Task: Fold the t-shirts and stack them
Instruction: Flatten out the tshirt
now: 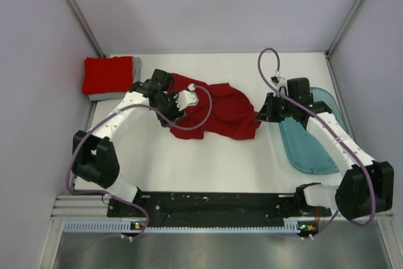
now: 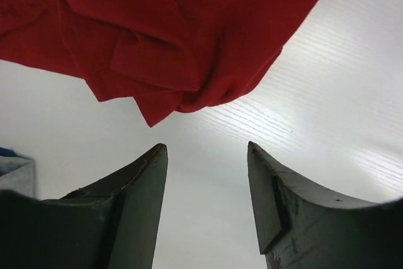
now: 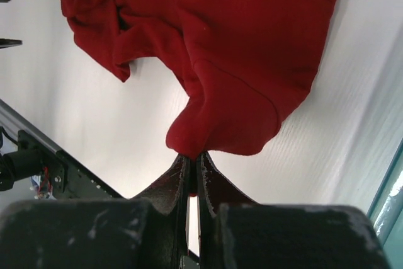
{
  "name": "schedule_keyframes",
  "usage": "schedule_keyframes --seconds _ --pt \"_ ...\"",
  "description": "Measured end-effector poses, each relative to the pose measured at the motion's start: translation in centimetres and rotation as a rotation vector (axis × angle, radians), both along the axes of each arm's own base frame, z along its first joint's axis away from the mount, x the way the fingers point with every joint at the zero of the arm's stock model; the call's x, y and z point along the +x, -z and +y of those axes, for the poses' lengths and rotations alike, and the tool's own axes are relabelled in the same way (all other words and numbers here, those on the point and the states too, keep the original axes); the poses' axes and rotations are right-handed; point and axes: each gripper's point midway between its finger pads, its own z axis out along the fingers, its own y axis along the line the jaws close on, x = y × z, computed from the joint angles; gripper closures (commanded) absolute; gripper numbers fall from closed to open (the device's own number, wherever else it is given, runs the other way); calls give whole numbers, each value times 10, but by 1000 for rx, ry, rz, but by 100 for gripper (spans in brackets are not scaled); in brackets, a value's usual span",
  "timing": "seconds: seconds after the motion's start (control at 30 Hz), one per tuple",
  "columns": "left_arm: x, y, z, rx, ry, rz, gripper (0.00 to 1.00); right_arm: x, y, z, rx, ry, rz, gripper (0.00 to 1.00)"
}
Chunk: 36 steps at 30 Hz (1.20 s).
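A crumpled dark red t-shirt (image 1: 217, 110) lies mid-table. My right gripper (image 1: 259, 113) is shut on its right edge, and in the right wrist view the cloth (image 3: 239, 61) bunches straight out of the pinched tips of that gripper (image 3: 194, 154). My left gripper (image 1: 178, 106) hovers over the shirt's left part. In the left wrist view it (image 2: 206, 149) stands open with only bare table between the fingers, the shirt's edge (image 2: 164, 61) lying just beyond them. At the back left a folded brighter red t-shirt (image 1: 108, 75) rests on a folded grey one (image 1: 136, 66).
A translucent teal plastic tub (image 1: 312, 146) lies at the right edge, under my right arm. Grey walls close in the table on three sides. A black rail (image 1: 208, 205) with both arm bases runs along the near edge.
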Motion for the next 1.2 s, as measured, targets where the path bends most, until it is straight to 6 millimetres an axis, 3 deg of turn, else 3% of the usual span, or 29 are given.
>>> schedule_keyframes --seconds 0.13,0.27,0.47,0.53,0.57,0.6,0.83,0.93,1.0,1.07,1.13,1.2 --pt "9 34 9 31 -40 73 40 3 -8 -1 -1 8 -40 100" --pt "-6 69 4 53 -7 134 36 4 -7 -3 -9 17 -51 100" --pt "-10 96 -2 83 24 137 38 0 0 -7 -24 28 -41 100" --pt "-4 105 -3 94 22 131 56 1 -3 -8 -26 32 -54 100" --pt "-3 110 -4 102 18 129 73 0 -5 -8 -27 35 -62 100" --pt "-1 114 -3 109 11 130 100 0 -8 -9 -27 38 -73 100" --pt "19 108 11 161 -90 62 100 1 -39 -19 -51 76 -158 100" --pt "39 69 32 155 -199 -5 100 8 -77 -26 -69 101 -243 100" --pt "67 14 50 114 -291 -139 100 13 -112 -30 -74 120 -324 100" --pt "87 -55 69 61 -366 -312 100 16 -157 -33 -70 134 -431 100" --pt "89 -124 82 11 -411 -480 100 14 -194 -35 -59 138 -518 100" --pt "78 -175 88 -27 -424 -602 100 10 -226 -36 -45 137 -599 100"
